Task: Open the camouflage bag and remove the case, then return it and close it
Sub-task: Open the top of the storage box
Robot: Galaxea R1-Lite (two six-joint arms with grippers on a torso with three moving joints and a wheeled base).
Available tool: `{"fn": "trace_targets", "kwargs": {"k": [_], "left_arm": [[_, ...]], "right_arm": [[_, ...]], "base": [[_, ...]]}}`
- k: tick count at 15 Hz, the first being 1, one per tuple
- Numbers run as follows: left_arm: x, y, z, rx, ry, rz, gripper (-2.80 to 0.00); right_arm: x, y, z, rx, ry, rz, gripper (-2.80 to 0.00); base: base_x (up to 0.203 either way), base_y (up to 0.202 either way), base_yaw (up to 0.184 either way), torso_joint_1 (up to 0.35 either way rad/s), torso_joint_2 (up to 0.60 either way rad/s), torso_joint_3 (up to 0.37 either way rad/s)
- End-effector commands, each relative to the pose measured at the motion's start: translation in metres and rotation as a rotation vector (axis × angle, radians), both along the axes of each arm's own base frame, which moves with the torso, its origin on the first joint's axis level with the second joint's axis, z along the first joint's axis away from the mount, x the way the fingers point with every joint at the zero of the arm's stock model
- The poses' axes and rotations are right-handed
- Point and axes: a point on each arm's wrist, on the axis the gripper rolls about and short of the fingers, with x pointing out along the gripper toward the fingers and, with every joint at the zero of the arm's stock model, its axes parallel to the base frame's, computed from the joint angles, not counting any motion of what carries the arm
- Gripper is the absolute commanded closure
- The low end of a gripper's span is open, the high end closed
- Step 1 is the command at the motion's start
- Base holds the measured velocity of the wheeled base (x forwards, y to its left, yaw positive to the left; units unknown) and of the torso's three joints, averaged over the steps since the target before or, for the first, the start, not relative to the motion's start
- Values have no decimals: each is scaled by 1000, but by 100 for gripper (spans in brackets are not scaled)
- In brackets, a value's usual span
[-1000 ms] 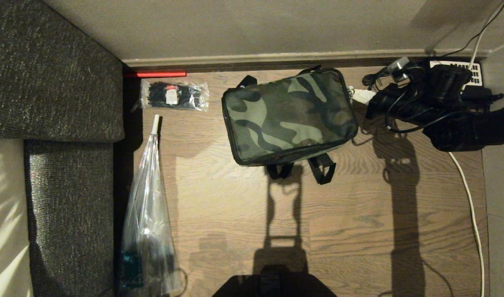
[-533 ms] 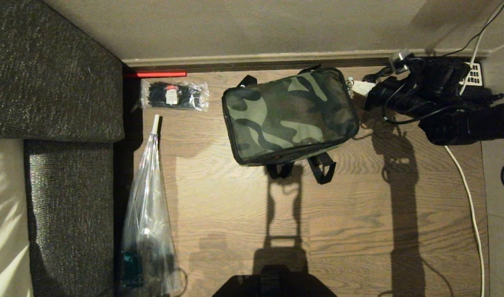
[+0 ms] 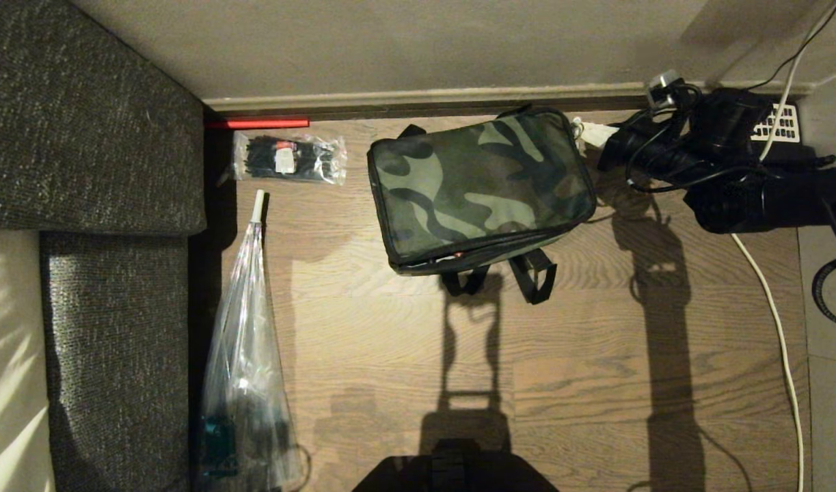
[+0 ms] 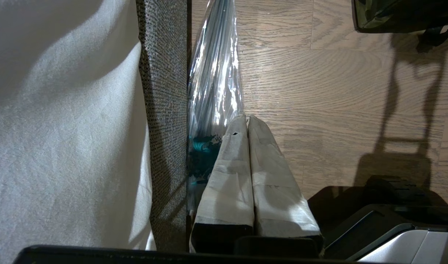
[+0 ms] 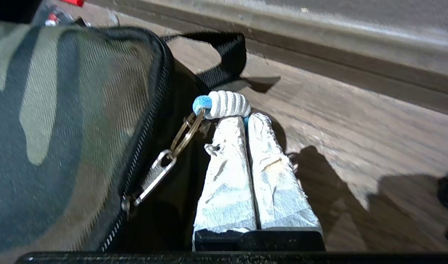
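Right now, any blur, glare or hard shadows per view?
Head view: sharp, long hard shadows across the floor. Left wrist view: glare on the clear plastic sleeve. Right wrist view: sharp, with glare on the gripper fingers and hard shadows on the floor.

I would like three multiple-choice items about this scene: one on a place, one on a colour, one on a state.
1. Where does the camouflage bag lie?
A. on the sofa
B. on the wooden floor near the wall
C. on a shelf

2. What colour is the stick by the baseboard?
A. red
B. blue
C. yellow

3. How is the right gripper?
A. wide open
B. shut on the zipper pull
C. out of view

Key: 1 B, floorboards surround it; 2 A, it shows red; 3 B, its fingers pinch the white pull, ringed to the zipper.
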Motion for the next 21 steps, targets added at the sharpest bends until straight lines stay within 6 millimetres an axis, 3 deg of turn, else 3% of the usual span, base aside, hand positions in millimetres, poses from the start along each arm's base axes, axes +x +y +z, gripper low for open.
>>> {"fn": "trace_targets", "kwargs": {"k": [1, 9, 21], "left_arm": [[0, 0, 0, 0, 0, 1, 0], [0, 0, 0, 0, -2, 1, 0], [0, 0, 0, 0, -2, 1, 0]], "right_arm": [[3, 3, 0, 6, -9, 12, 0], [5, 7, 18, 81, -42, 49, 0], [3, 20, 25, 138, -63, 103, 0]], "base": [[0, 0, 0, 0, 0, 0], [0, 0, 0, 0, 0, 0], [0, 0, 0, 0, 0, 0]]}}
